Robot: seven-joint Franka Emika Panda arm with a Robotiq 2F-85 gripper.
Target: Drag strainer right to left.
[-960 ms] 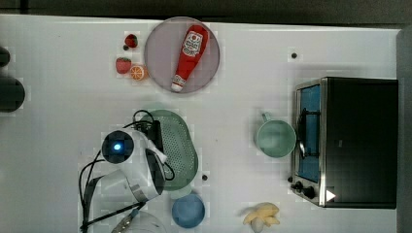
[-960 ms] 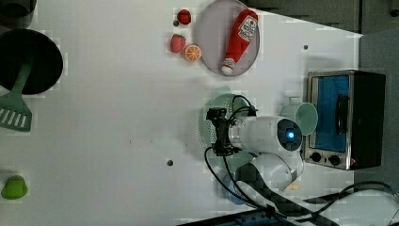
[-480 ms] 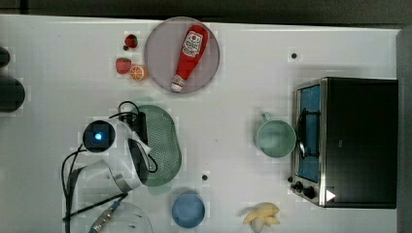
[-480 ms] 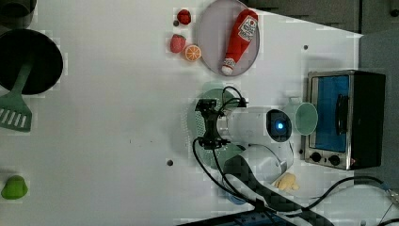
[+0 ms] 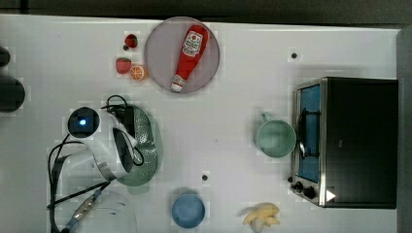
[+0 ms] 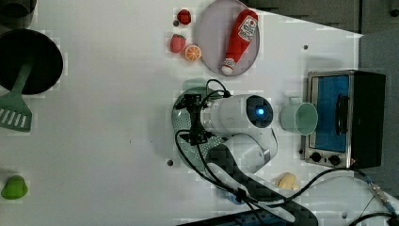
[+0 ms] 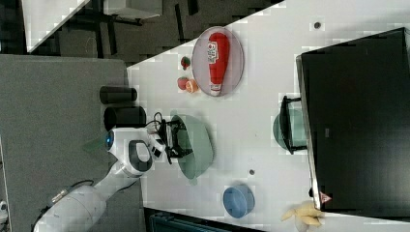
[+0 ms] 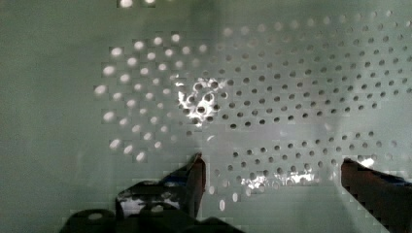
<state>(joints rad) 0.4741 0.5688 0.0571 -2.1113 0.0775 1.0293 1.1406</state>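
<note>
The gripper (image 8: 272,174) sits low inside the strainer (image 5: 145,145), its two dark fingers (image 8: 192,177) spread wide with nothing between them; the wrist view has the perforated floor right under the tips. So the drag is the step in hand, done by pushing from within the bowl and not by a pinch on the rim.

The strainer lies on the worktop (image 5: 233,111) in the top view's left half, nearer the bottom edge than the top edge, with the arm covering its left side. In the left view the strainer (image 6: 181,113) peeks out at the left of the wrist, and in the right view its rim (image 7: 205,140) shows clear to the right of the hand. The mug (image 5: 275,138) stands well apart toward the oven (image 5: 350,141), the blue bowl (image 5: 188,209) is near the bottom edge, and the plate (image 5: 160,48) with the ketchup bottle (image 5: 188,56) is by the top edge.

By my reading the slide is well along, since open worktop lies between strainer and mug. The next move calls for either a little more travel toward the top view's left edge (a dark pan (image 5: 9,94) waits there, so not too far) or a straight lift out of the bowl, fingers clearing the wall without tipping it. A sideways exit could hook the rim.
</note>
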